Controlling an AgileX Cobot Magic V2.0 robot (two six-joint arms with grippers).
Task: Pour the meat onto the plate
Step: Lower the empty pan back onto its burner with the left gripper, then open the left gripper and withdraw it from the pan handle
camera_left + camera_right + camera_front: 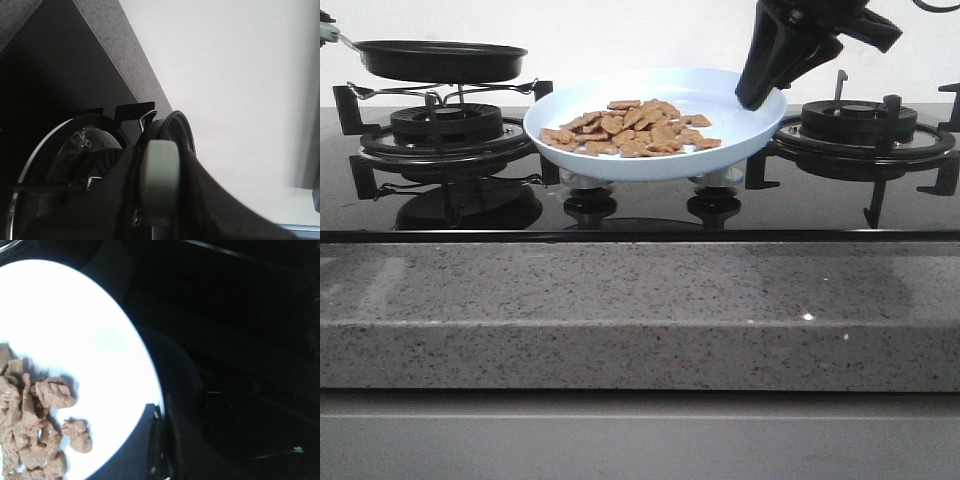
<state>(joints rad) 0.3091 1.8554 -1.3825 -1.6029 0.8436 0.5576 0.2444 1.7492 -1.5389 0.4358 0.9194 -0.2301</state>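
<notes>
We find the meat (635,126) heaped in the plate (740,152), which sits raised between the two burners of the stove (640,205). The right gripper (761,97) pinches the plate's right rim, the plate held roughly level. The left gripper (159,220) clamps the pale handle (159,175) of the black pan (440,60), which hovers just above the left burner (445,125).
</notes>
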